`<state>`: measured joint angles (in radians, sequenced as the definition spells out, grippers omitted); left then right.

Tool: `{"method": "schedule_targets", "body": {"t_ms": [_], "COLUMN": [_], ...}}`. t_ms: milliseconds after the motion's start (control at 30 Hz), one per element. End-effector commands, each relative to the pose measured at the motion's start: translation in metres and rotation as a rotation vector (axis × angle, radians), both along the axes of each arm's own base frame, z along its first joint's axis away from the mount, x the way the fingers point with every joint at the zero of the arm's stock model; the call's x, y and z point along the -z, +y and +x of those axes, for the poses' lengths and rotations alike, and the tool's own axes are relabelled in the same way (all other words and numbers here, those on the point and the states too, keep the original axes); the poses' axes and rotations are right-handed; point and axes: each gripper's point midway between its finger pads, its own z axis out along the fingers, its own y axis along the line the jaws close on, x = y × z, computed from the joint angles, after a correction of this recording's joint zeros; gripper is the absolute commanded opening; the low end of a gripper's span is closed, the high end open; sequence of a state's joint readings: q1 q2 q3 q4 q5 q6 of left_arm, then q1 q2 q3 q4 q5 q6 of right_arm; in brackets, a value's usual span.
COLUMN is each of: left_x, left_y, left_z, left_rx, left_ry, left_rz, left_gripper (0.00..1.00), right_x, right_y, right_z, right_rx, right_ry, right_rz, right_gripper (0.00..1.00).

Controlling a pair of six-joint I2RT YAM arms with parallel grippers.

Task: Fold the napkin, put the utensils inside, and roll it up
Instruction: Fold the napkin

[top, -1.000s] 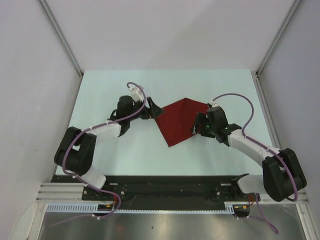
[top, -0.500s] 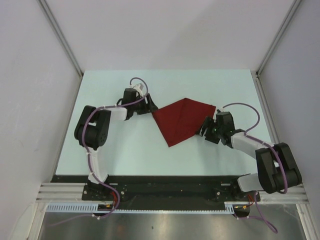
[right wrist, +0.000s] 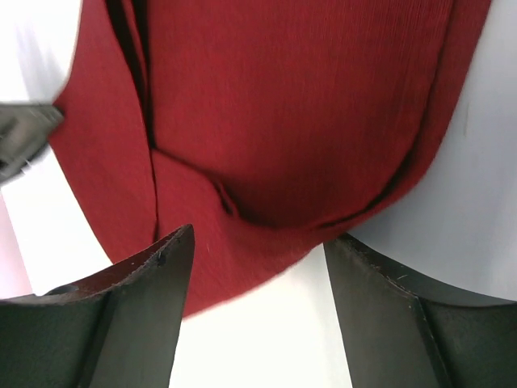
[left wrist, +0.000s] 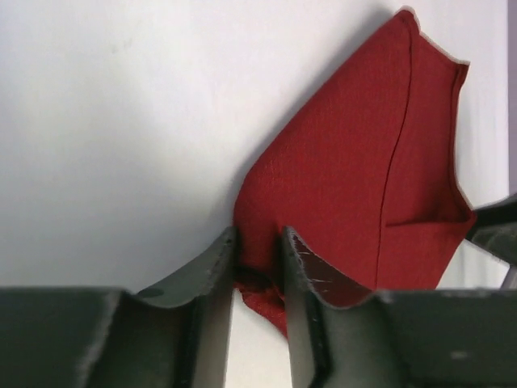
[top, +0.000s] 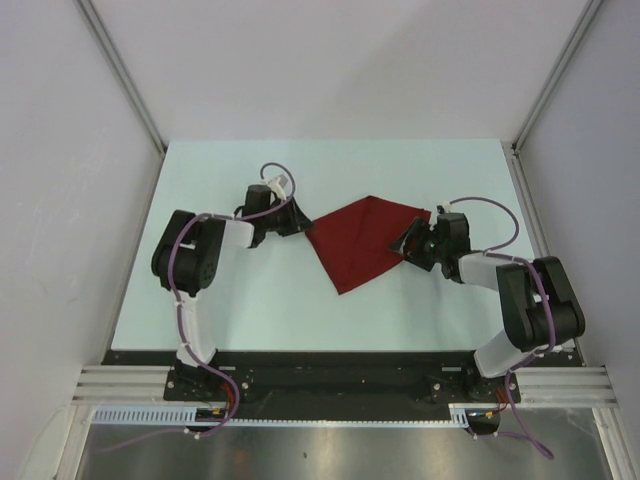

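Your left gripper point(left wrist: 258, 240) stands with its jaws close together on the left corner of the napkin point(left wrist: 355, 178). The dark red cloth fills the narrow gap at the tips and touches both fingers point(left wrist: 212, 275), so you have a pinch on that corner, low against the table point(left wrist: 113, 121). Behind the tips, a strip of bare table shows between the two fingers.

Your right gripper point(right wrist: 258, 236) is spread wide and holds nothing. Its dark fingers point(right wrist: 149, 283) frame the napkin's right edge. In the right wrist view the cloth reaches into the gap at the tips, with white table showing between the fingers closer to the camera. You cannot tell from these views whether either right fingertip touches the cloth.

The napkin lies flat on the white table, about midway between left and right, with one gripper at each side of it. From above you see a four-cornered shape. The left corner is in the left gripper, one corner points far, and the right corner is just beyond the right gripper. A long point aims toward the near edge.

The cloth is folded. The left wrist view shows the edge of an upper layer running across it. The right wrist view shows overlapping layers and a small pucker close to the right gripper. A purple cable point(top: 268, 172) loops over the left wrist.
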<state>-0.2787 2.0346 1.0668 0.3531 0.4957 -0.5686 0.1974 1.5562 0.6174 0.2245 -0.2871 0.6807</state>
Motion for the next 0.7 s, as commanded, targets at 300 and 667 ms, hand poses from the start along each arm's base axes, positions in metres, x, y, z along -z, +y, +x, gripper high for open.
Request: {"method": "schedule_targets", "body": {"t_ms": [300,667], "left_x": [0.002,-0.023], "left_y": [0.003,0.012], "left_z": [-0.076,-0.118], "left_rx": [-0.015,-0.117], "left_ry": [0.123,0.084], "left_rz": [-0.118,-0.078], "left_gripper": [0.0,0.61], "right_x": [0.033,-0.039], "right_y": [-0.026,-0.056], "right_z": [0.031,0.015], "right_rx": [0.007,0.007], "right_ry": [0.059,-0.101], "right_rz": [-0.123,-0.363], "right_gripper": [0.7,0.72]}}
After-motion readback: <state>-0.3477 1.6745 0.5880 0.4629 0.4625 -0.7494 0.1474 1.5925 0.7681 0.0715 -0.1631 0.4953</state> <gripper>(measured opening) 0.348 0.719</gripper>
